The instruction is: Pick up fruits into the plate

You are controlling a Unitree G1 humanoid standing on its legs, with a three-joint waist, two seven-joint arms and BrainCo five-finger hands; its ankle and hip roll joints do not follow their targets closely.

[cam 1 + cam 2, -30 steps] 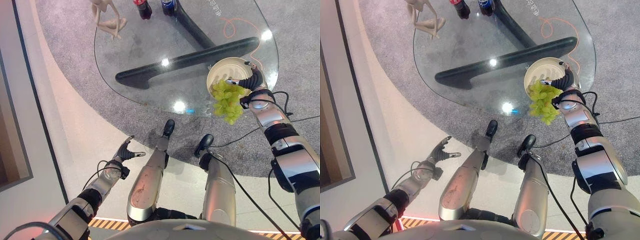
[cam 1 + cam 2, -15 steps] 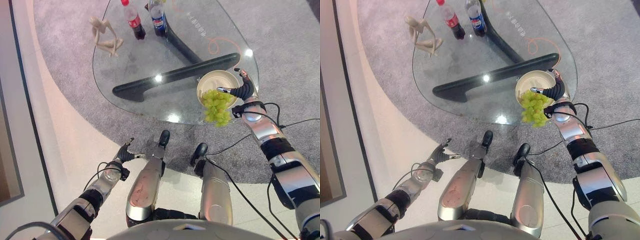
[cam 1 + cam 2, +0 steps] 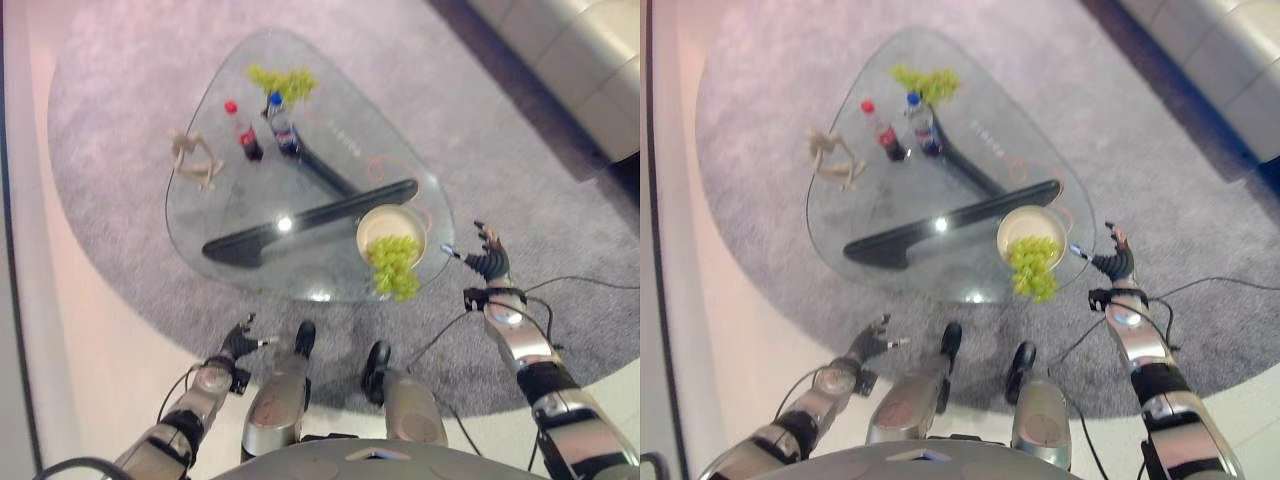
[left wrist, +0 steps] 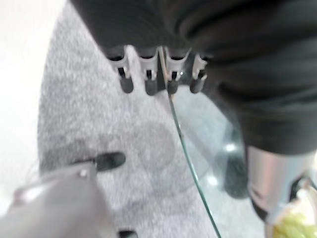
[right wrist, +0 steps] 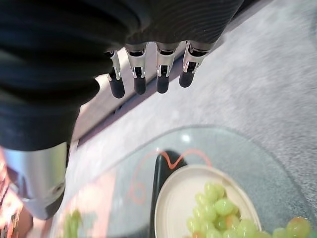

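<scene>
A bunch of green grapes [image 3: 392,264] lies in the cream plate [image 3: 377,222] on the glass table, spilling over the plate's near rim. My right hand [image 3: 489,265] hovers to the right of the plate, off the table's edge, open and holding nothing. In the right wrist view its fingers [image 5: 139,82] are straight, with the grapes [image 5: 220,210] and plate [image 5: 171,198] beyond them. A second green bunch [image 3: 283,80] lies at the table's far end. My left hand [image 3: 238,343] hangs open over the carpet near the table's front edge.
The glass table [image 3: 225,205] has a dark base [image 3: 300,224] beneath it. A red-capped bottle [image 3: 244,134], a blue-capped bottle [image 3: 283,126] and a pale wooden figure [image 3: 195,160] stand at the far left. A light sofa [image 3: 590,70] sits at the back right.
The camera has pulled back, showing the whole table. My right hand has let go of the grapes, which now rest in the plate, and has drawn away to the right.
</scene>
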